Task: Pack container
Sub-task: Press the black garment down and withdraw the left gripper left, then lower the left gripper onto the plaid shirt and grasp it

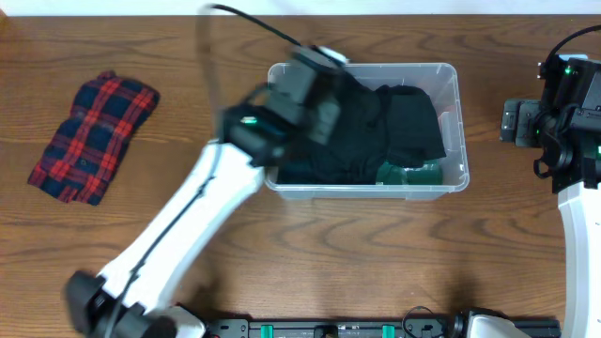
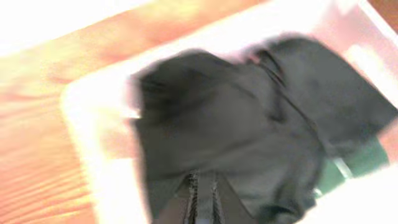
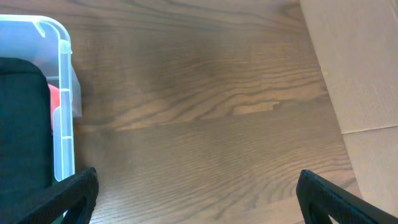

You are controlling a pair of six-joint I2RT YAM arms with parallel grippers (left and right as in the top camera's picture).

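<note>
Left gripper [image 2: 203,186] sat closest to the lens, bottom centre of the left wrist view. Its fingers [image 2: 191,196] looked clenched, only a thin slit between them. Blur was too heavy to tell whether any cloth was pinched. Behind them, black clothing [image 2: 249,124] filled most of the frame, lying inside the container [image 2: 81,118]; its pale rim ran down the left side and across the top. At the right edge a green item [image 2: 367,158] peeked out, identity unclear.

Overhead: container [image 1: 458,103] was at upper centre of the table [image 1: 329,263], long side left to right. Left arm [image 1: 178,235] reached up from lower left. Its blurred head covered part of the container's left end, hiding the gripper itself. The black clothing [image 1: 408,117] covered the floor, and the green item [image 1: 408,174] lay against the near wall. A red and navy plaid cloth [image 1: 94,136] lay at upper left, well apart from the container. Right arm [image 1: 568,113] was at the right edge, partly cut off.

Right gripper [image 3: 193,186] was released, fingers spread to the two bottom corners of its view, bare wood between them. Container [image 3: 62,74] corner showed at upper left, with a red patch [image 3: 56,102] behind its wall, too small to identify. At upper right a tan board [image 3: 354,74] was cut off by the frame. No print could be read at this blur.
</note>
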